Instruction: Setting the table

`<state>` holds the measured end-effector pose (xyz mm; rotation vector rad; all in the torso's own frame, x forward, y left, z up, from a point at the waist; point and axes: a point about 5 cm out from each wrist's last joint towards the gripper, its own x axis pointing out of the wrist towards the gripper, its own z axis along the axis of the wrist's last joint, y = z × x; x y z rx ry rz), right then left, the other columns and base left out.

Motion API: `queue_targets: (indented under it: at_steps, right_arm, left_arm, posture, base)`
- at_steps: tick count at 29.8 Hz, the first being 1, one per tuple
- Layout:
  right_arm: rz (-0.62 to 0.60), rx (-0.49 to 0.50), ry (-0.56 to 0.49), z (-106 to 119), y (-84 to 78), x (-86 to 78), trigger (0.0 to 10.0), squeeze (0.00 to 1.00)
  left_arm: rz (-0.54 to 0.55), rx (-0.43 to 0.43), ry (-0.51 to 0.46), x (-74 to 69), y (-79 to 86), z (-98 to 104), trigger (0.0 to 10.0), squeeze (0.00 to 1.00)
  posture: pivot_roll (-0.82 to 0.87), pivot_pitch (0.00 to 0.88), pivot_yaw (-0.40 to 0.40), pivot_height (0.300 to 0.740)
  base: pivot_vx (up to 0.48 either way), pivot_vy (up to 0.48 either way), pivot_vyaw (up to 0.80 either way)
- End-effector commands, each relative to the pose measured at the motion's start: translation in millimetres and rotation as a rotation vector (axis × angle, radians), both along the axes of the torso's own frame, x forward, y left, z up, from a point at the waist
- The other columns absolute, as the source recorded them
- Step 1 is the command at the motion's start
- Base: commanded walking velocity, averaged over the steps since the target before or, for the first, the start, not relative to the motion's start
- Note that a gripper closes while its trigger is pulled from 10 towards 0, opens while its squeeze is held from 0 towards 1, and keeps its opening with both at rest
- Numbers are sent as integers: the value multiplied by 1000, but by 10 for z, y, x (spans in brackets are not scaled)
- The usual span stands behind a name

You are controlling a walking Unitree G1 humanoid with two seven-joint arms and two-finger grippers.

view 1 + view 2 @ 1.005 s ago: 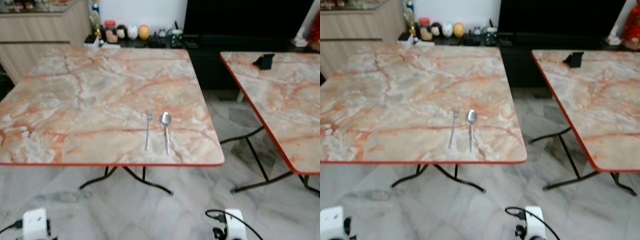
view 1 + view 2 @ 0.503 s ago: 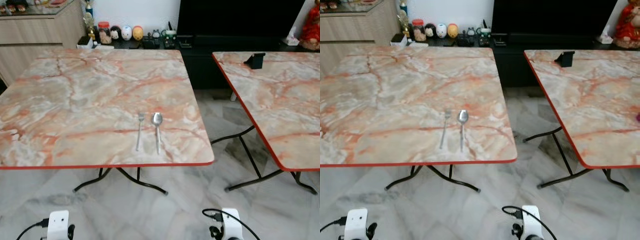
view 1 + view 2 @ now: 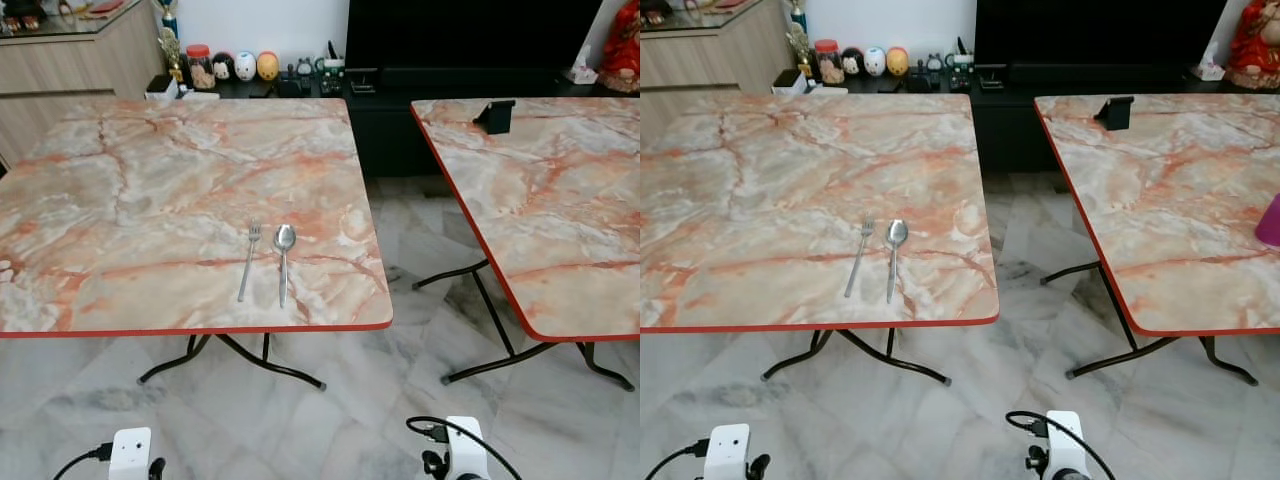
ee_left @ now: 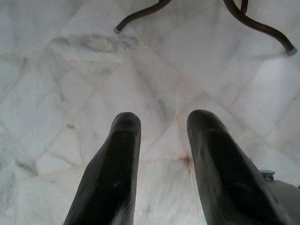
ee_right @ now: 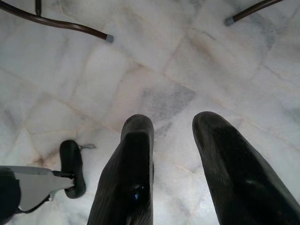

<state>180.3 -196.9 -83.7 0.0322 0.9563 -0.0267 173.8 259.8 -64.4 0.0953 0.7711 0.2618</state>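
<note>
Fork [image 3: 249,259], spoon [image 3: 283,260] side by side on table [image 3: 150,190]

Brightness: even, soft indoor light in every view.
Sharpness: head views crisp, no motion blur.
Shadows: faint and soft under the table [image 3: 180,180] on the pale floor [image 3: 330,420].
Glare: mild sheen on the spoon [image 3: 284,238].
Focus: black fingers [image 4: 110,173] slightly soft up close; the floor beyond is sharp.

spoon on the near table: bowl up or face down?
Cannot tell. The spoon lies flat beside the fork on the table, bowl end away from the robot; too small to see which way it faces.
</note>
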Motion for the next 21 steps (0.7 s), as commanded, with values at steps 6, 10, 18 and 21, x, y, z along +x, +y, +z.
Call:
queue_targets:
  at_steps: [6,10,18,21]
  right_arm:
    - [-12,3,-13,9,-4,14,10000,0]
    - [6,-16,-15,14,-12,20,10000,0]
    - [-13,1,-16,10,-2,15,10000,0]
    - [-14,1,-17,9,0,15,10000,0]
  left_arm:
    - [29,-16,20,-55,40,-26,10000,0]
    - [34,-16,19,-57,35,-29,10000,0]
    - [30,-7,16,-52,39,-25,10000,0]
    - [30,-2,12,-46,47,-19,10000,0]
  posture:
    - [2,0,5,724]
    - [4,0,4,724]
    - [7,0,5,724]
    - [5,0,7,724]
  base:
    - [0,0,0]
    - [0,201,517]
    - [0,480,265]
    - [0,480,0]
